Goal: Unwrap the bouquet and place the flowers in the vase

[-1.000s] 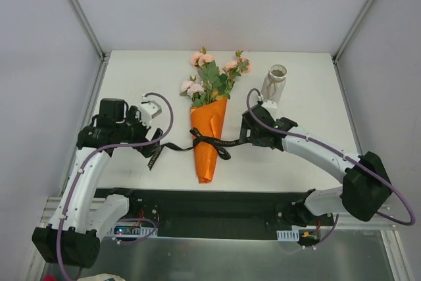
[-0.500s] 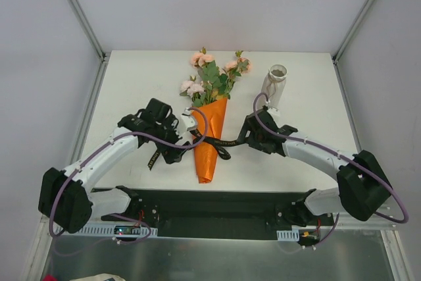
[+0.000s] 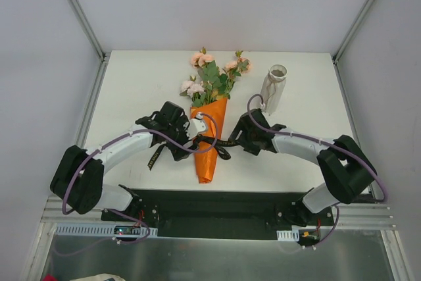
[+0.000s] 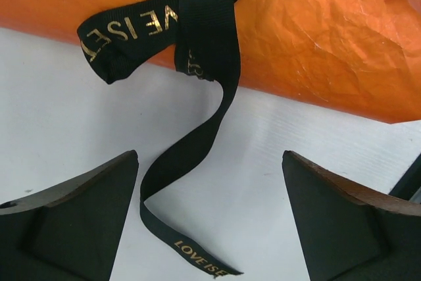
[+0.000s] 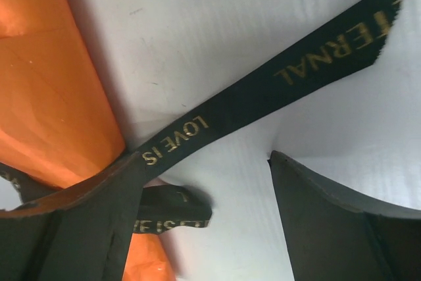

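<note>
While the top view shows the whole bouquet [image 3: 209,137] mid-table, wrist views more clearly reveal gold lettering on its ribbon [image 4: 197,143].
Jaws of left gripper [image 4: 210,162] and right gripper [image 5: 200,162] stand apart; the bouquet lies near-to-far, roses [image 3: 214,74] pointing far.

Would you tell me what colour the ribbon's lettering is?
Gold on a black ribbon, clearest in the left wrist view.

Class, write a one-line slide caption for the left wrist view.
Open left gripper straddles the loose black ribbon tail beside the orange-wrapped bouquet.
</note>
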Available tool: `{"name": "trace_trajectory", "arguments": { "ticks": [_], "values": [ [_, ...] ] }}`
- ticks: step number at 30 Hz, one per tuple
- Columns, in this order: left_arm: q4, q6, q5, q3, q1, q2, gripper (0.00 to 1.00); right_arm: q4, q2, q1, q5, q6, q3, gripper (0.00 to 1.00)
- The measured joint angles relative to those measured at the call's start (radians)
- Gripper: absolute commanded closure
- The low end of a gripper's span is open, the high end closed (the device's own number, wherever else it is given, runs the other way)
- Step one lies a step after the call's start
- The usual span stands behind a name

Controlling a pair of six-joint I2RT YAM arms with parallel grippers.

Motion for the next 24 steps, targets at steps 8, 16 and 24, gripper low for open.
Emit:
{"name": "trace_trajectory", "arguments": {
  "ticks": [8, 16, 24],
  "values": [
    [0.108, 0.029, -0.02, -0.02, -0.012, 0.07, 0.24, 0.081, 0.068, 0.0, -0.084, 0.122, 0.021, 0.23],
    [0.163, 0.047, -0.045, -0.029, -0.012, 0.123, 0.86, 0.142, 0.14, 0.018, -0.147, 0.232, 0.064, 0.27],
    [0.192, 0.031, -0.047, -0.031, -0.012, 0.1, 0.94, 0.19, 0.169, 0.061, -0.161, 0.309, 0.067, 0.69]
  ]
}}
